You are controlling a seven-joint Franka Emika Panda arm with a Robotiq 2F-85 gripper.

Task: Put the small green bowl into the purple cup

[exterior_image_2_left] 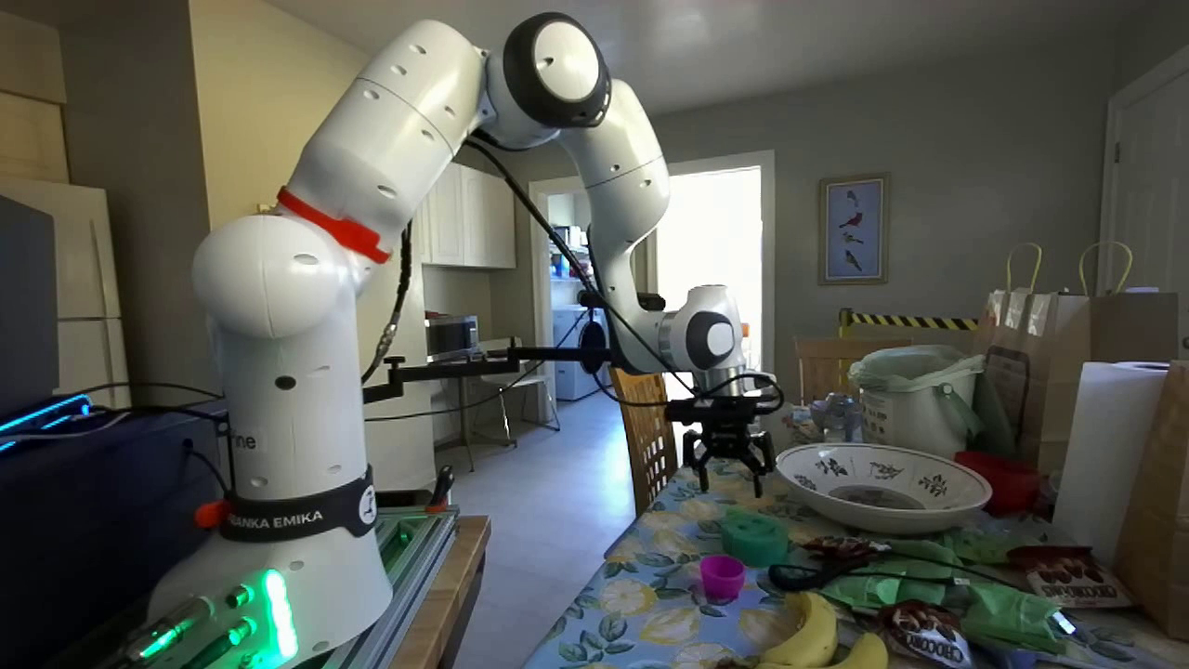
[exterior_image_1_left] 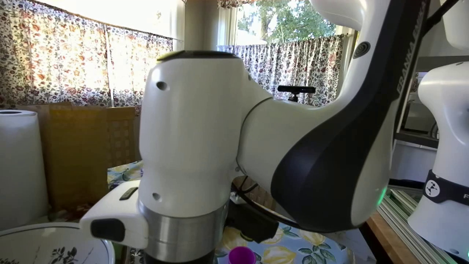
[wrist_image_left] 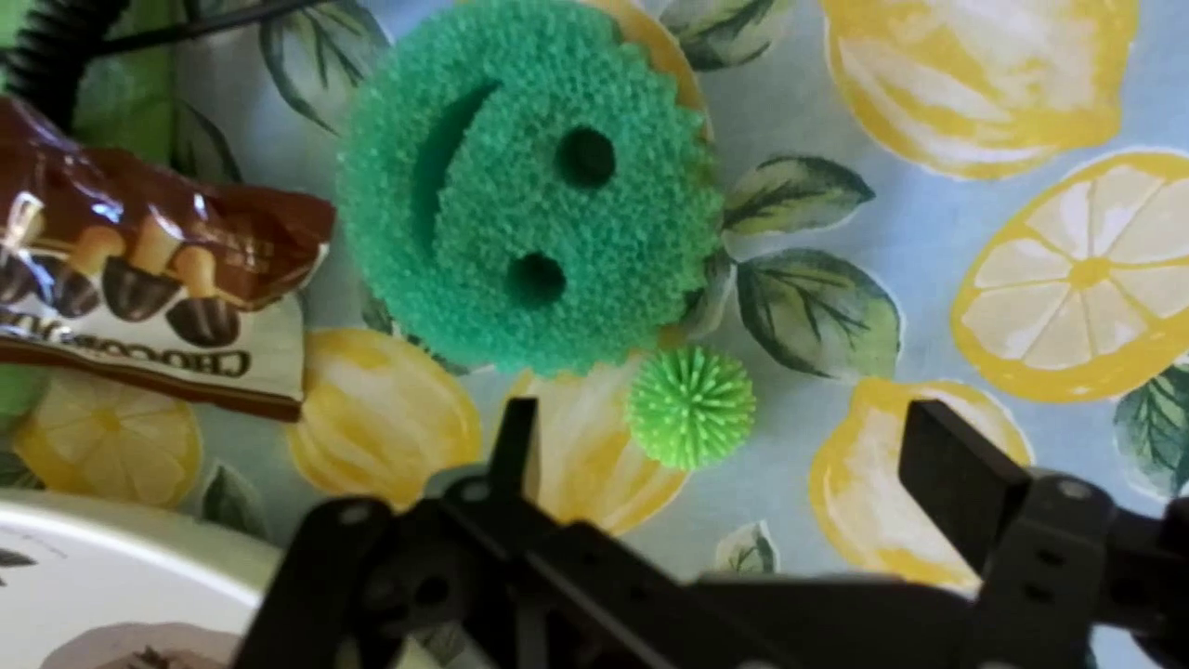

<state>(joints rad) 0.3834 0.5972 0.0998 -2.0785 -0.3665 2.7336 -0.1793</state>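
Two fingers (wrist_image_left: pixel 513 451), spread well apart and holding nothing: my gripper (exterior_image_2_left: pixel 731 485) hangs above the lemon-print tablecloth (wrist_image_left: pixel 920 251). The task says bowl, yet what I see is a small green spiky ball (wrist_image_left: pixel 692 407), and I take that as my target. It lies on the cloth below me, between my fingertips as the wrist view has it, a little nearer the one at picture left and slightly up-picture of the line joining them. Round, no long axis, so its shape sets no closing direction! But the green sponge (wrist_image_left: pixel 506 200) sits up-picture, just beside the ball; touching or not, I can't tell. So I judge it's a small shift, then straight down, clear of that sponge. And the purple cup (exterior_image_2_left: pixel 723 578)? On the same cloth, outside my wrist view, on the near side of the sponge in an exterior view.
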